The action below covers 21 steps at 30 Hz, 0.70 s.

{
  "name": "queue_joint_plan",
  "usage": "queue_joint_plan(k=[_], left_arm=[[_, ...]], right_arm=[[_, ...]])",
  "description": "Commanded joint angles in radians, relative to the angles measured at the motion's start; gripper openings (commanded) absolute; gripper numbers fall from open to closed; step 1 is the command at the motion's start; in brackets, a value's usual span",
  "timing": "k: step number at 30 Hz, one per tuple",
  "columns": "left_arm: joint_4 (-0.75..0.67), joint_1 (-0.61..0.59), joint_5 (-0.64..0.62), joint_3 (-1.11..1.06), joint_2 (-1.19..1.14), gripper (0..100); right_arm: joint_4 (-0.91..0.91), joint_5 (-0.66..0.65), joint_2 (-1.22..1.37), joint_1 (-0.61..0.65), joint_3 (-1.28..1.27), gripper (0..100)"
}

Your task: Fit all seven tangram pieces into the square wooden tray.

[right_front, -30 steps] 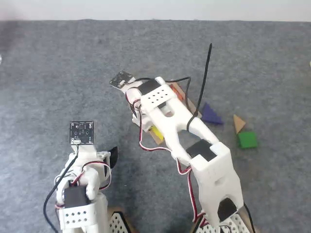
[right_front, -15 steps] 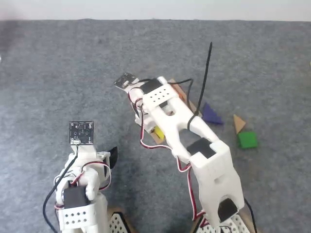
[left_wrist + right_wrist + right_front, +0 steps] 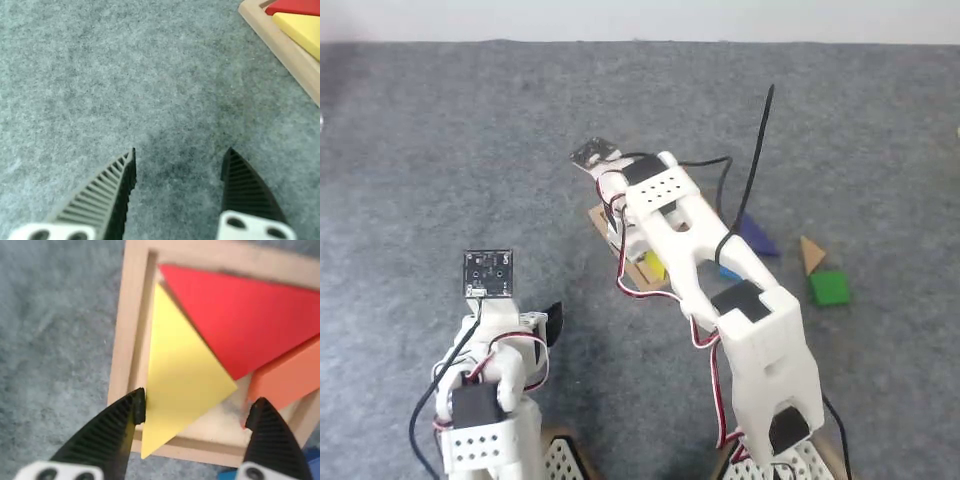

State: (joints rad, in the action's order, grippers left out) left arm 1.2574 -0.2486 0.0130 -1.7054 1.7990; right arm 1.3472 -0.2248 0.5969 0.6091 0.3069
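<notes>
two arms stand at the near edge of a grey carpet (image 3: 440, 130). there is one square wooden tray (image 3: 131, 315), near the middle of the high view and mostly under the right arm. three pieces lie in it: one yellow triangle (image 3: 175, 375) along one wall, one red triangle (image 3: 235, 315) touching one of its short edges, and one orange piece (image 3: 287, 377) beside both.

four pieces lie on the carpet. one blue piece (image 3: 728, 272) is just beside the tray at about 4 o'clock. one purple triangle (image 3: 754, 235) is at 3 o'clock. farther out the same way are one tan triangle (image 3: 810, 252) and one green square (image 3: 829, 288), the square just at 5 o'clock of the triangle.

the right gripper (image 3: 199, 404) hangs over the tray's corner, fingers spread wide to either side of the yellow triangle's tip, gripping nothing. the left gripper (image 3: 181, 152) is at about 7 o'clock of the tray, well apart from it, jaws wide over bare carpet, with nothing between them.
</notes>
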Motion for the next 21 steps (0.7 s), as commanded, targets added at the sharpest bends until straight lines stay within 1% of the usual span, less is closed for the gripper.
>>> queue_joint_plan(k=[1, 6, 9, 14, 21], left_arm=[[0.005, 0.0, -0.008, 0.022, 0.021, 27], [0.005, 0.0, -0.008, 0.022, 0.021, 27], [0.005, 0.0, -0.008, 0.022, 0.021, 27], [0.005, 0.0, -0.008, 0.022, 0.021, 27], [0.005, 0.0, -0.008, 0.022, 0.021, 27]], right_arm=[[-0.018, 0.014, -0.053, -0.013, 0.041, 31.8], [-0.008, 0.02, -0.071, -0.002, 0.041, 31.8], [-0.007, 0.02, -0.105, -0.021, 0.037, 31.8], [-0.071, 0.021, -0.064, -0.028, -0.02, 31.8], [-0.125, 0.057, -0.013, 0.064, -0.029, 31.8]])
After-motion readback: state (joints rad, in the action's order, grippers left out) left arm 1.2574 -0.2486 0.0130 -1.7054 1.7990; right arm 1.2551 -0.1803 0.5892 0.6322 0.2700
